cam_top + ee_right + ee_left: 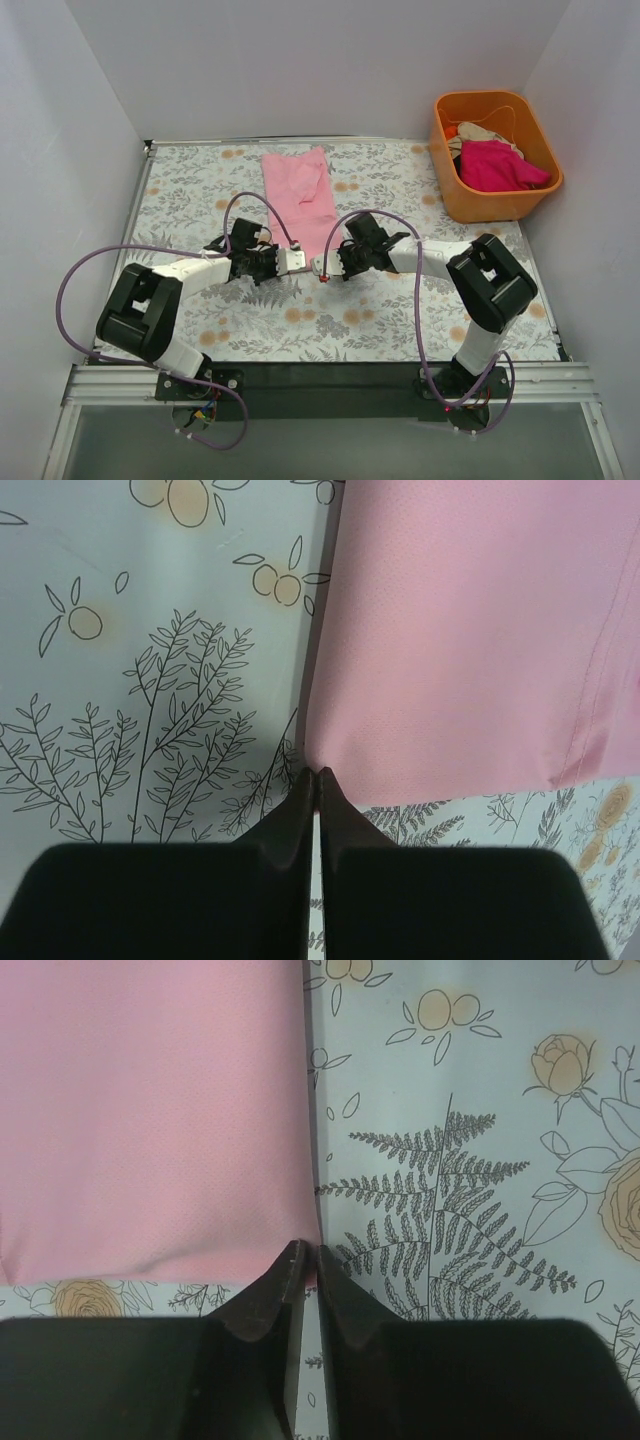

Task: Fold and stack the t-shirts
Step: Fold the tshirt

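The light pink t-shirt lies folded into a long strip on the floral table, running from the far middle towards the arms. My left gripper is closing on a near corner of it; in the left wrist view the pink cloth ends between the closing tips. My right gripper is shut on the other near corner of the pink cloth. A magenta t-shirt and a cream one lie crumpled in the orange tub.
The orange plastic tub stands at the table's far right corner. White walls close in the table on the left, back and right. Purple cables loop above both arms near the shirt.
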`<move>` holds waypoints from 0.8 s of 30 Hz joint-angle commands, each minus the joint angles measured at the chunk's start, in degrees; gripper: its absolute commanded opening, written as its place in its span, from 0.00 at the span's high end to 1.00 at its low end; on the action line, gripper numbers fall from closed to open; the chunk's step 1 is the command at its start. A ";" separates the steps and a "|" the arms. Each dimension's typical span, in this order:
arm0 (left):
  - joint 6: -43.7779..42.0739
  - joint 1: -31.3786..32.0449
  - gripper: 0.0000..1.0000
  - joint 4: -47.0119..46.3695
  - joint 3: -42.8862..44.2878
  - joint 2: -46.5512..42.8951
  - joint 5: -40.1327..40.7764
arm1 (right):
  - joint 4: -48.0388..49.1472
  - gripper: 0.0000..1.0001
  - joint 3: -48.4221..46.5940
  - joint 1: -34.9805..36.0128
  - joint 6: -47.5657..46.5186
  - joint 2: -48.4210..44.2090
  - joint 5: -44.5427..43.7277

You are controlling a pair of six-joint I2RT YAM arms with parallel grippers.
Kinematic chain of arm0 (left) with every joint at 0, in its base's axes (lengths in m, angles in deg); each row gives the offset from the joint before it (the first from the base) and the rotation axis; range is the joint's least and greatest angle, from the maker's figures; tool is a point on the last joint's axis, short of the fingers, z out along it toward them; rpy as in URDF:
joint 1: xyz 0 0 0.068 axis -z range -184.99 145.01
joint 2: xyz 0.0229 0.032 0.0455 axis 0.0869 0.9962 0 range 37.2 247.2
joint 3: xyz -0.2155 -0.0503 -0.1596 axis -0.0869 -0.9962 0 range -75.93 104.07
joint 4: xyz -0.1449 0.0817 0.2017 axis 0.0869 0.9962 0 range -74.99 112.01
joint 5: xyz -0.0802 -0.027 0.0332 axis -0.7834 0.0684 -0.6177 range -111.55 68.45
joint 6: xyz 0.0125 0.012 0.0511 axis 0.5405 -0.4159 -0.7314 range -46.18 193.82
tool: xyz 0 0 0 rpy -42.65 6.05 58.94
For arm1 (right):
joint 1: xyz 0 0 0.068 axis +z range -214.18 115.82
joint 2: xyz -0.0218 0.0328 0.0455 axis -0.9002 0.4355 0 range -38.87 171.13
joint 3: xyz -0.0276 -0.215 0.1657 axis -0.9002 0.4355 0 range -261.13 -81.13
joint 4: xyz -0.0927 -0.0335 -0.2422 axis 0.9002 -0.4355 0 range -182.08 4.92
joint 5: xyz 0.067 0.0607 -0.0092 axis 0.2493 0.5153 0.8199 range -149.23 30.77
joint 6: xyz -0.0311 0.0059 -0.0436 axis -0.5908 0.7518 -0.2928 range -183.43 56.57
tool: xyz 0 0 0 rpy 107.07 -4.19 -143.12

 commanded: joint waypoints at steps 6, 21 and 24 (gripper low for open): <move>0.21 -0.08 1.00 -0.36 -1.60 -1.70 1.73 | -0.83 0.99 -0.65 0.21 -0.74 0.24 -0.37; 1.36 -0.17 0.94 1.93 -1.51 -5.92 1.82 | -2.76 0.99 -0.12 0.12 0.14 -4.07 1.74; 1.00 -0.26 1.00 1.75 -1.69 -5.22 1.55 | -3.02 0.99 -0.73 0.12 0.23 -3.64 1.74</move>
